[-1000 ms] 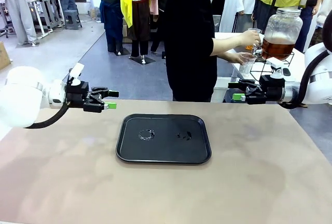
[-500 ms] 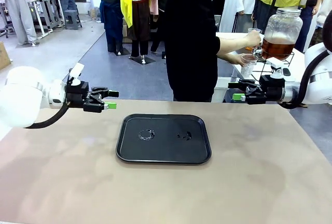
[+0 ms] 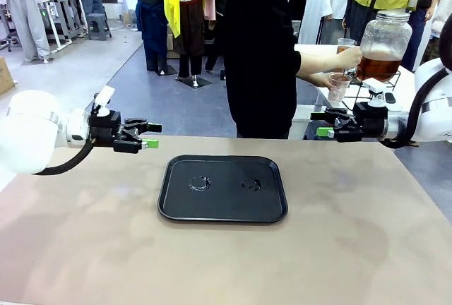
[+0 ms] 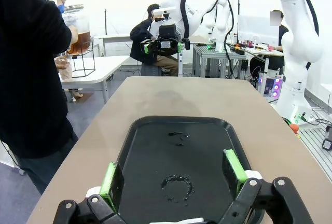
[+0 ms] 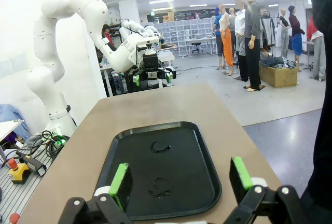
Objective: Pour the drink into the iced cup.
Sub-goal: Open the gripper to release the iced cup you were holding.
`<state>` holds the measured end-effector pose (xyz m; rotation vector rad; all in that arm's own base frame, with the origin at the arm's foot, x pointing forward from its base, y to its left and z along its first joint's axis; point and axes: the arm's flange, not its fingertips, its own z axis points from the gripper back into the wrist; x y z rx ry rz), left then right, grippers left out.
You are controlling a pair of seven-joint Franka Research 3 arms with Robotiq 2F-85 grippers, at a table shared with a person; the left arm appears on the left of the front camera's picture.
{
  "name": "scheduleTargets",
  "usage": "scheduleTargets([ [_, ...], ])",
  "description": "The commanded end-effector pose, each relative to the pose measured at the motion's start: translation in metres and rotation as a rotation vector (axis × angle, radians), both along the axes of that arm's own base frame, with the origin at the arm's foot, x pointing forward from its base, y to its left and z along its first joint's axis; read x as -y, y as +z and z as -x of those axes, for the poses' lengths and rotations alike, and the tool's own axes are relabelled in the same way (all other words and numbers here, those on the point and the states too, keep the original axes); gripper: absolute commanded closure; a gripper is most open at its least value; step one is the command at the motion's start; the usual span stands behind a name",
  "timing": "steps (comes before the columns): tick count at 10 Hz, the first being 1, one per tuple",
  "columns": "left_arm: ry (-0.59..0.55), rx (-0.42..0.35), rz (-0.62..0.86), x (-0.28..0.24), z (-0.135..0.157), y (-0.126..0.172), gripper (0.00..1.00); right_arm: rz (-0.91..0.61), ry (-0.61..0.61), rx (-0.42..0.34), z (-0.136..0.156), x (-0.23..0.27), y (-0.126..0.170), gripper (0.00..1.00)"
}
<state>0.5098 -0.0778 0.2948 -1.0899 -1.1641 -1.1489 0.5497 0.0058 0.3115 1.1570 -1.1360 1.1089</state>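
— What's in front of me, biggest first?

— The table [image 3: 367,248], then the black tray [image 3: 222,188] at centre frame, bare but for wet rings. My left gripper [image 3: 145,135] hangs at left, my right gripper [image 3: 326,124] at right; both jaws spread, holding nothing.

— And the drink?

— Upper right: the person [image 3: 261,51] holds a cup [image 3: 338,86] at the jar [image 3: 383,45] of amber drink [image 3: 378,66]. That's just behind my right gripper, so I judge the right arm nearer.
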Motion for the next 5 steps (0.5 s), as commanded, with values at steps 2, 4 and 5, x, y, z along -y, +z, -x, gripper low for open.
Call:
scheduleTargets([
  [2,0.004,-0.006,-0.005,0.0015,-0.0006,0.0018,0.0,0.002,0.013,-0.012,-0.0006,0.0006,0.0035,0.0],
  [4,0.004,-0.006,-0.005,0.0015,-0.0006,0.0018,0.0,0.002,0.013,-0.012,-0.0006,0.0006,0.0035,0.0],
  [5,0.004,-0.006,-0.005,0.0015,-0.0006,0.0018,0.0,0.002,0.013,-0.012,-0.0006,0.0006,0.0035,0.0],
])
